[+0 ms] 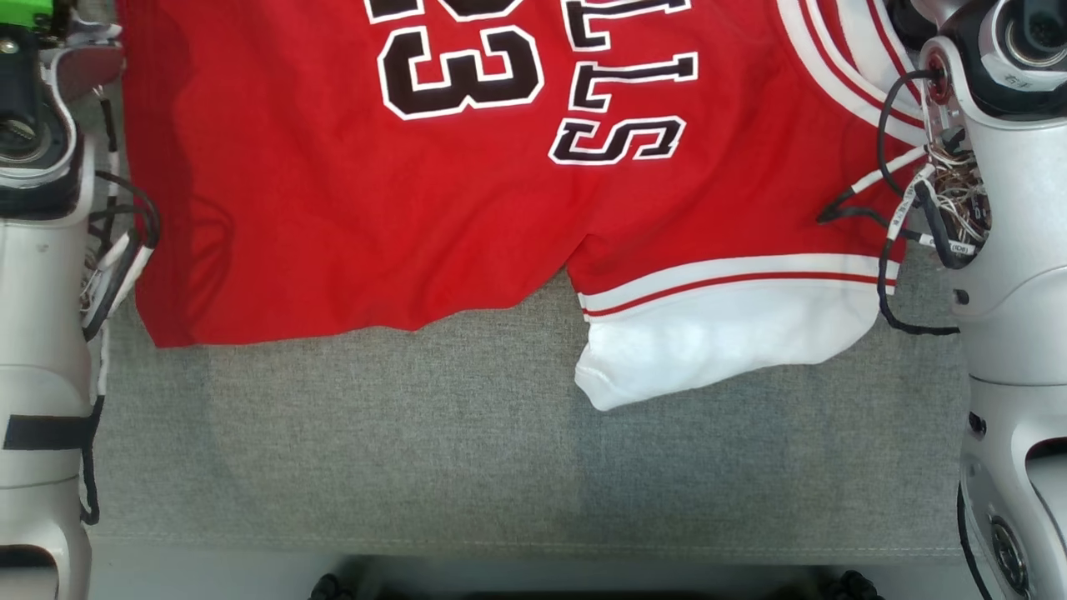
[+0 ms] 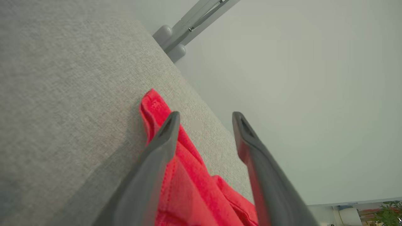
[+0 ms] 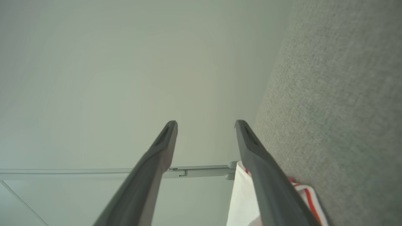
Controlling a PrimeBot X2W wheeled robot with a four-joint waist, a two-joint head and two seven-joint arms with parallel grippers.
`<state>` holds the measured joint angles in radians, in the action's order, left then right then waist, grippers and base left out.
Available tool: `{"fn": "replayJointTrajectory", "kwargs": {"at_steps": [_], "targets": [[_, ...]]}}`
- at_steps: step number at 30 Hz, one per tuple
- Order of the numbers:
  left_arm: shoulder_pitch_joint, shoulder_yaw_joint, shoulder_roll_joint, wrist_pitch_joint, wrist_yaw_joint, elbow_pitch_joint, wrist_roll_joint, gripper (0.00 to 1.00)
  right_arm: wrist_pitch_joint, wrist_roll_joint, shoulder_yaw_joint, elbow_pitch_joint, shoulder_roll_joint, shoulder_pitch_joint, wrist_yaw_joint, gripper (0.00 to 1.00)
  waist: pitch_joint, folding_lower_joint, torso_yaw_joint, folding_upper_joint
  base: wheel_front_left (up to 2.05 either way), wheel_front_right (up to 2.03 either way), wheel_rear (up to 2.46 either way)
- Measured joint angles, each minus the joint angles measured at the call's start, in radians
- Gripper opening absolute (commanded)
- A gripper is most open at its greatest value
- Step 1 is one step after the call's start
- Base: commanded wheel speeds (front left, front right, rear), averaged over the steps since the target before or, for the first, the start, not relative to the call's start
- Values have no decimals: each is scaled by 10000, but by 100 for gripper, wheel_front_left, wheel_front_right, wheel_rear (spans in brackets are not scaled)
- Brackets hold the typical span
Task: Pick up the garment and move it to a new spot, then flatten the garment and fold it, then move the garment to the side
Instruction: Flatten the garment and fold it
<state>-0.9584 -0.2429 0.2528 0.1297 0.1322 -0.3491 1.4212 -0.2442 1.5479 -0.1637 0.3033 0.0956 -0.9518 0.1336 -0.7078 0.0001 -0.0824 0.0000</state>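
Red jersey (image 1: 333, 208) spreads across the upper frame on the grey surface (image 1: 417, 433). Left gripper (image 2: 205, 117) and right gripper (image 3: 205, 124) gape, gripping nothing. Its rumpled sleeve (image 1: 708, 342), lower right, could get folded in crooked.

A red cloth basketball jersey (image 1: 350, 208) is spread on a grey woven-fabric padded surface (image 1: 417, 450), toward its far side. Its white cloth sleeve (image 1: 717, 342) is laid at the robot's right, reaching nearer than the hem. The pale left forearm (image 1: 37, 333) is placed just beside the jersey's left edge, the pale right forearm (image 1: 1013, 292) over its right edge. A jersey corner is seen beneath the dark two-fingered left gripper (image 2: 205, 116), near the surface's edge. A white part of the jersey is found just beside the dark two-fingered right gripper (image 3: 205, 123), at the surface's edge.
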Motion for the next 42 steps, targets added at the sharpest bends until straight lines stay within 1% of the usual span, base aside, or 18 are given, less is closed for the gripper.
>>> {"fn": "replayJointTrajectory", "kwargs": {"at_steps": [3,10,12,15,16,18,19,20,21,23,24,25,26,30,34,37,40,42], "targets": [[-56,-128,-130,-46,0,-433,-6,100,121,-6,-81,113,50,-115,-2,100,30,0,-15,0,0,0,0],[-226,-209,-184,-297,0,-968,6,100,337,84,-111,115,19,52,-17,100,381,0,60,0,0,0,0],[-227,-180,-222,-359,0,-1131,102,100,355,82,-157,84,100,291,-127,100,528,0,82,0,0,0,0],[-198,-174,-259,-616,0,-1235,395,100,439,-255,-431,46,462,763,-357,100,769,0,115,0,0,0,0],[-58,-171,-278,-673,-6,-1292,522,100,439,-579,-581,46,759,1159,-453,100,951,0,138,0,0,0,0],[195,-102,-282,-673,-123,-1287,602,100,437,-1164,-911,36,1218,1549,-545,100,1143,0,158,0,0,0,0],[195,-102,-282,-673,-123,-1287,602,100,437,-1164,-911,36,1218,1549,-545,100,1143,0,158,0,0,0,0],[489,75,-316,-673,-224,-1233,740,100,435,-1751,-1152,-33,1714,1896,-587,100,1344,0,176,0,0,0,0],[650,117,-334,-675,-326,-1135,857,100,433,-2042,-1273,-79,1960,2068,-631,100,1443,0,181,0,0,0,0],[1006,165,-443,-673,-560,-917,1110,100,430,-2245,-1321,-150,2257,2431,-637,100,1640,0,185,0,0,0,0],[1247,167,-497,-667,-742,-826,1156,100,428,-2259,-1337,-150,2322,2672,-725,100,1740,0,183,0,0,0,0],[1537,196,-575,-660,-918,-771,1235,100,428,-2270,-1356,-138,2360,2961,-755,100,1840,-1,179,0,0,0,0],[1537,196,-575,-660,-918,-771,1235,100,428,-2270,-1356,-138,2360,2961,-755,100,1840,-1,179,0,0,0,0],[3020,117,-949,-673,-1425,-598,1567,100,428,-2243,-1413,-42,2474,4329,-798,100,2280,-1,131,0,0,0,0],[4210,148,-1193,-744,-1779,-401,2029,100,439,-1971,-1371,-109,2510,5296,-798,100,2758,-1,44,0,0,0,0],[4928,263,-1444,-771,-1921,-284,2548,100,587,-1778,-1381,-290,2493,5962,-796,100,3094,-1,-55,0,0,0,0],[5562,502,-1595,-761,-1937,-211,2886,100,740,-1630,-1507,-483,2489,6542,-788,100,3385,-1,-175,0,0,0,0],[5924,729,-1678,-763,-1937,-86,3273,100,865,-1643,-1716,-654,2510,6844,-723,100,3544,-1,-261,0,0,0,0]]}}
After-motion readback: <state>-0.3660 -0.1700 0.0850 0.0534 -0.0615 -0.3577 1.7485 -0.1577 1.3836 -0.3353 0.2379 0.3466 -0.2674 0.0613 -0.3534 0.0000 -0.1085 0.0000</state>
